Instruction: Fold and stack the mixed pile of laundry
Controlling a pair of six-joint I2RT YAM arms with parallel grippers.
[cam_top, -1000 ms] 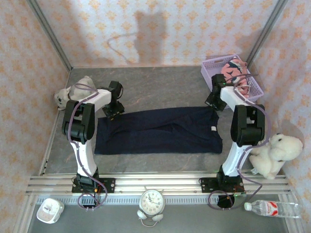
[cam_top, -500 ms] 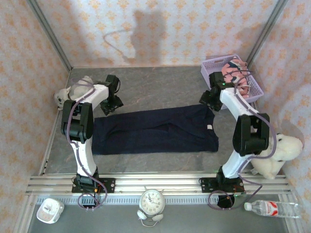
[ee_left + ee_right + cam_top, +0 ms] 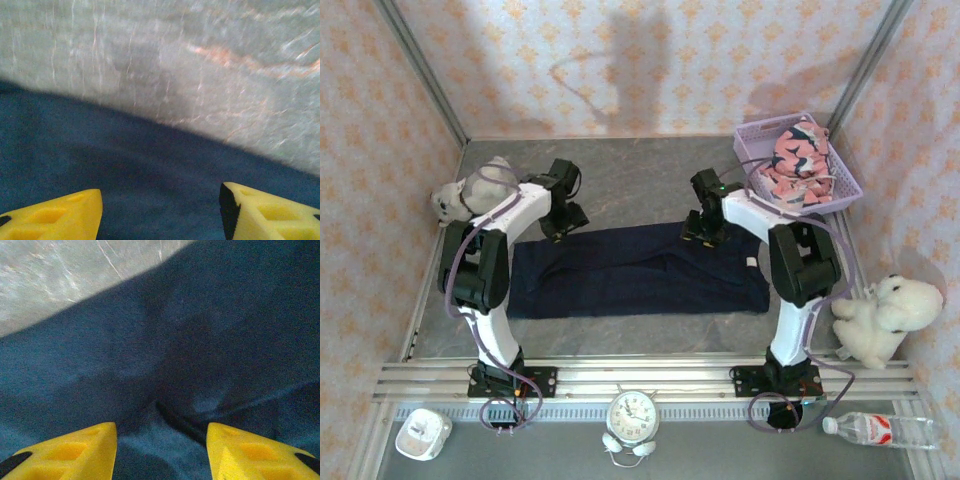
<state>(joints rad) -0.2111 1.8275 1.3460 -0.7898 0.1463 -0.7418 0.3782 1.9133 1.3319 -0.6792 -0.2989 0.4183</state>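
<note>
Right gripper (image 3: pixel 703 230) has swung left along the navy garment (image 3: pixel 640 272).
It and the left gripper (image 3: pixel 563 222) hang open, empty, above the garment's far edge.

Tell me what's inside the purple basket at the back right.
The lavender basket holds a crumpled salmon-pink garment printed with navy-and-white shapes. It covers most of the basket's floor, so anything beneath it is hidden.
</note>
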